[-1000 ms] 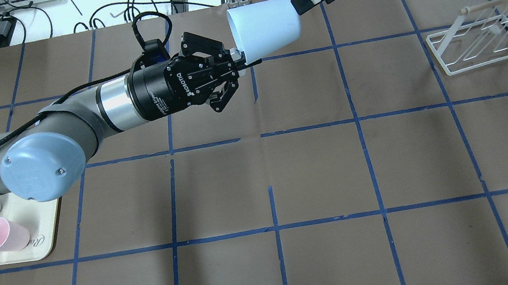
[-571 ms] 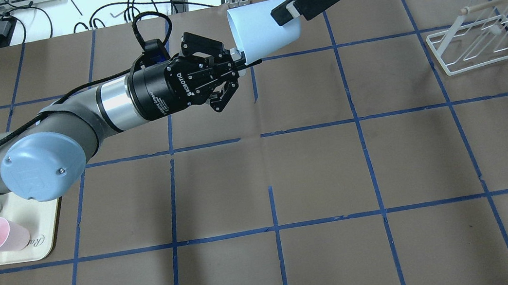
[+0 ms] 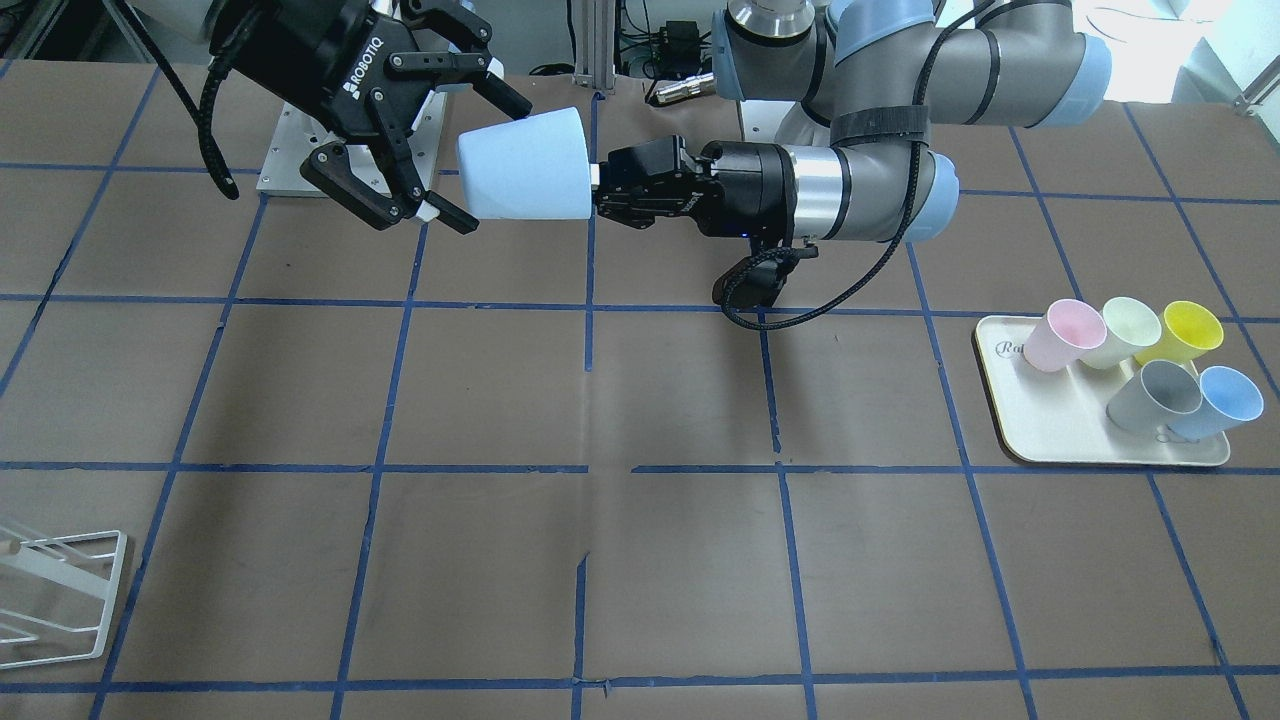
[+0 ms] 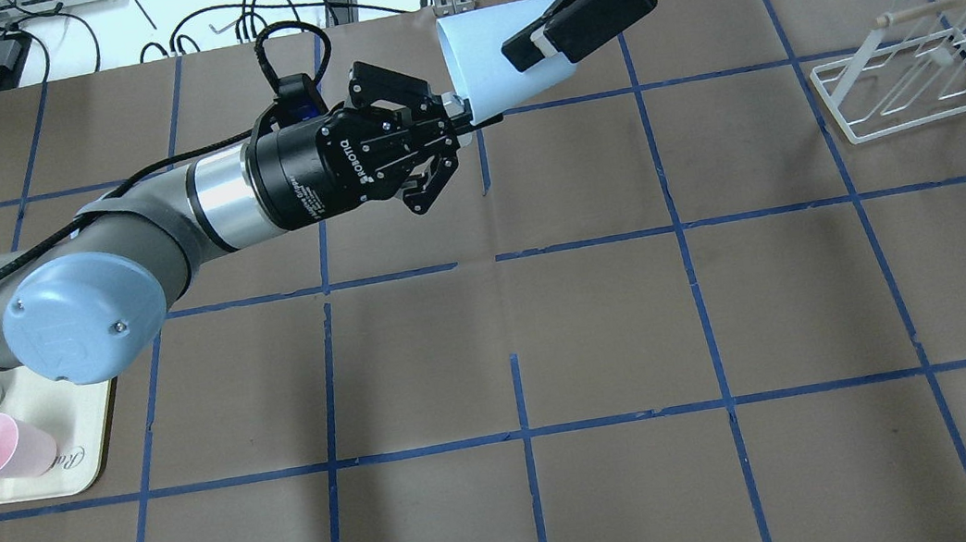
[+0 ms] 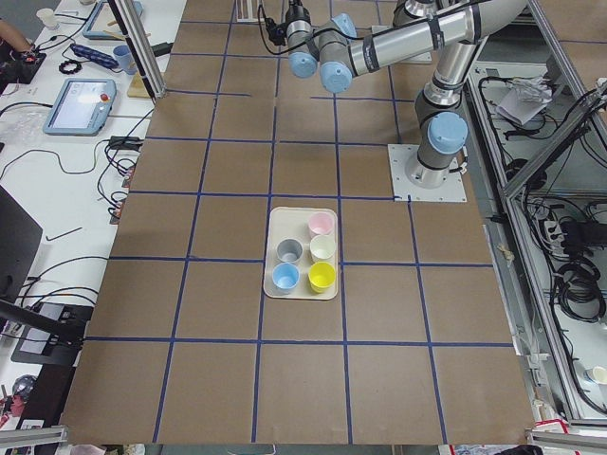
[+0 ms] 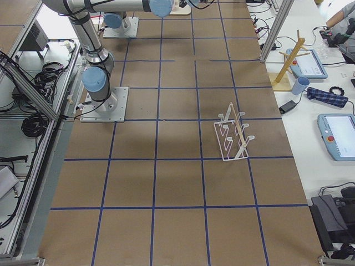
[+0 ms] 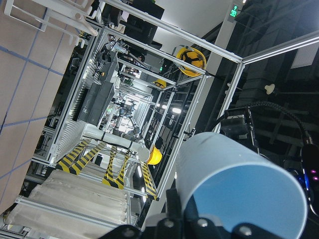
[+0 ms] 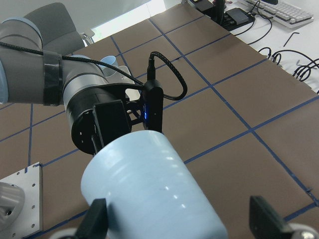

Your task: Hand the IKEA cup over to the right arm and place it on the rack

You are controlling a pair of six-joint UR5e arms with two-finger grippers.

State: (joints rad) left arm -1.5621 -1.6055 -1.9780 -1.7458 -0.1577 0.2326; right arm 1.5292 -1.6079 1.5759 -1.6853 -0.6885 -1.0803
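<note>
From the front, my left gripper (image 3: 598,190) pinches the IKEA cup (image 3: 525,165) by its rim, aloft midway between the end edges of the tabletop (image 3: 690,580); from my right wrist, my right gripper (image 8: 180,214) gapes around its base, so I'd close centred first.

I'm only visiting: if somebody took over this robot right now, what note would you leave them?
Left gripper: shut on the rim of the blue cup, holding it sideways above the table.
Right gripper: open around the cup's base, not gripping.
Rack: on the table at the robot's right, no cup on it.
Done: cup raised to the right gripper.
Left: right grips, left lets go, cup onto rack.
</note>
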